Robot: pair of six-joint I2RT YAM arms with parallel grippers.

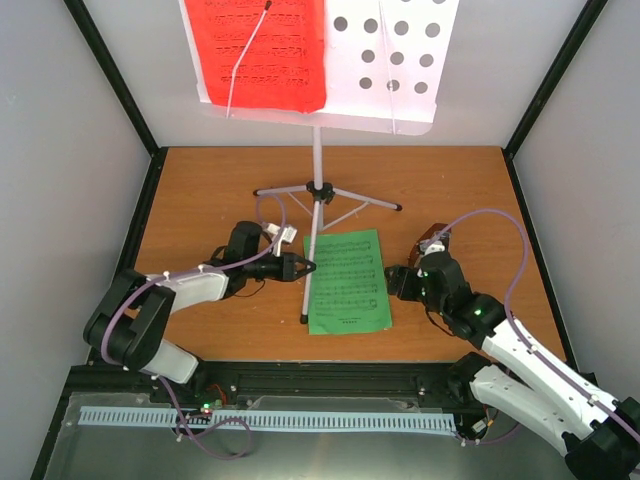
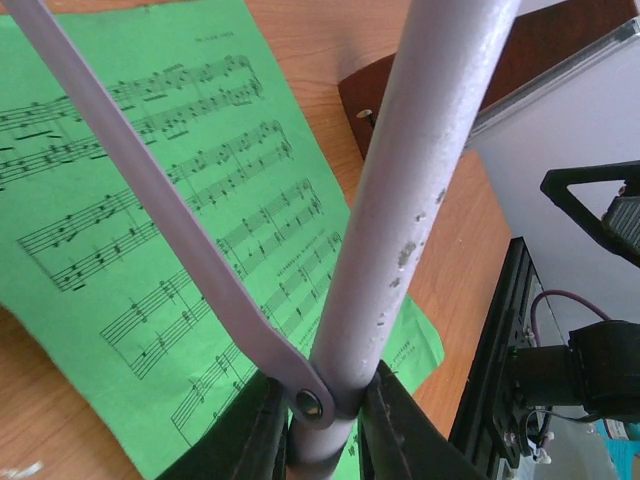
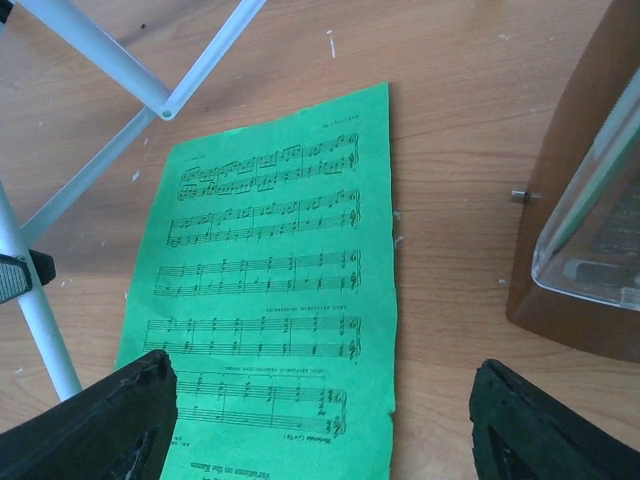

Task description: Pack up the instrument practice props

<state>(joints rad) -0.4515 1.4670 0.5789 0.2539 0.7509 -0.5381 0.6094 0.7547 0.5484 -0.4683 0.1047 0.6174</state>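
Observation:
The silver tripod stand rises at the back of the table, its perforated tray carrying the red music sheet. My left gripper is shut on the stand's front leg; both jaws press the tube just below the brace joint. Flat on the table lies the green music sheet, partly under that leg. My right gripper stands open over the sheet's right edge, with nothing between its fingers. The dark-brown metronome with its clear cover stands just to its right.
Black frame posts and grey walls enclose the wooden table on three sides. The stand's other two legs spread left and right at the back. A black rail with a white cable strip runs along the near edge.

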